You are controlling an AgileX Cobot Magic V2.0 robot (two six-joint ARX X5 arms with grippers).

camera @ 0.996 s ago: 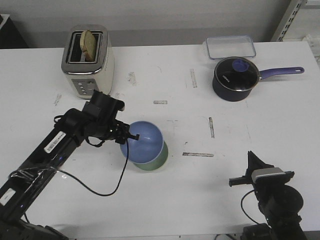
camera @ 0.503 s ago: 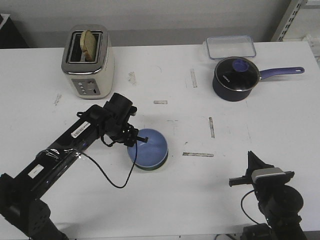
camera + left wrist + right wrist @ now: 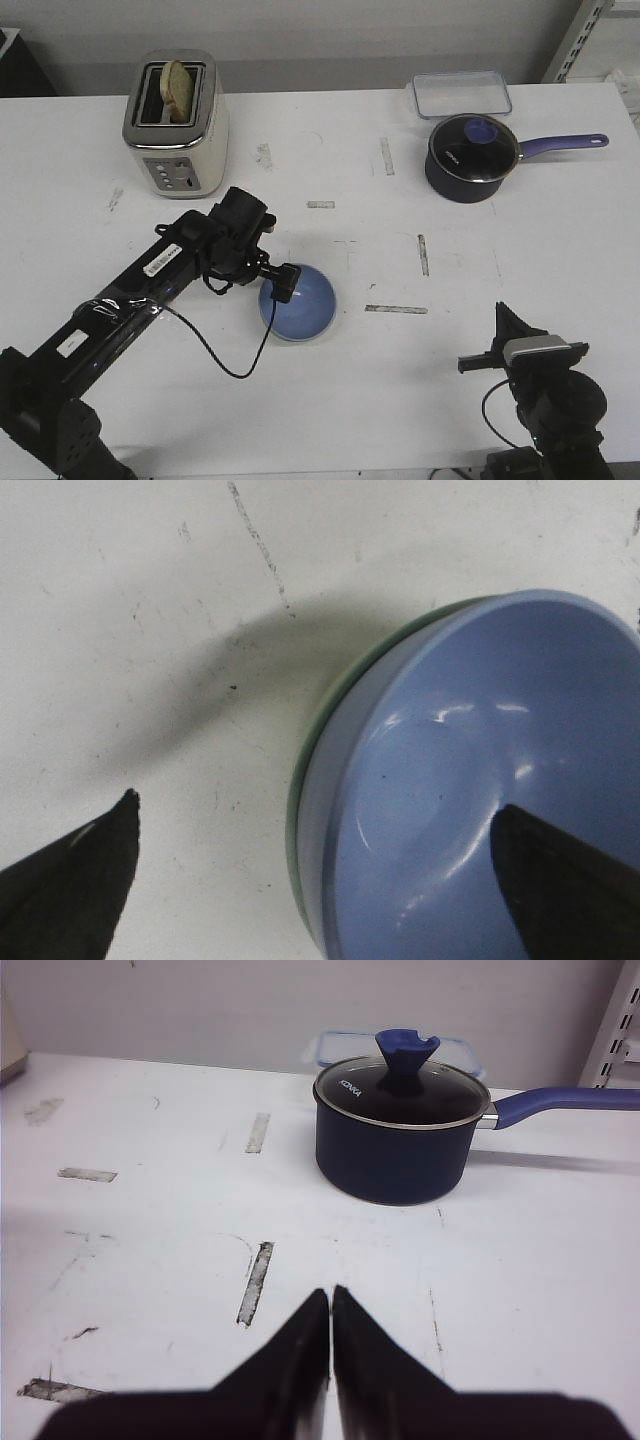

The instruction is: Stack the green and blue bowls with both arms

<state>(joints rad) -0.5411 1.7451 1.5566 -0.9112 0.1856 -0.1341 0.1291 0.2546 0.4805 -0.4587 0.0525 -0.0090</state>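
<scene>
The blue bowl (image 3: 302, 303) sits nested inside the green bowl on the table, left of centre. In the left wrist view the blue bowl (image 3: 470, 760) fills the right part of the frame and the green bowl (image 3: 292, 830) shows only as a thin rim around it. My left gripper (image 3: 280, 285) is open at the bowls' left edge. One fingertip (image 3: 540, 860) is over the inside of the blue bowl and the other is outside over the table, so the jaws straddle the rim without holding it. My right gripper (image 3: 508, 330) is shut and empty near the front right edge, also seen in its wrist view (image 3: 331, 1295).
A toaster (image 3: 175, 115) with a bread slice stands at the back left. A dark navy saucepan (image 3: 470, 158) with a purple handle is at the back right, also seen in the right wrist view (image 3: 395, 1135), with a clear lidded container (image 3: 462, 93) behind it. Tape marks dot the table.
The left arm lowered the tilted blue bowl down into the green bowl, then its jaws opened and let it go. The right arm has not moved.
</scene>
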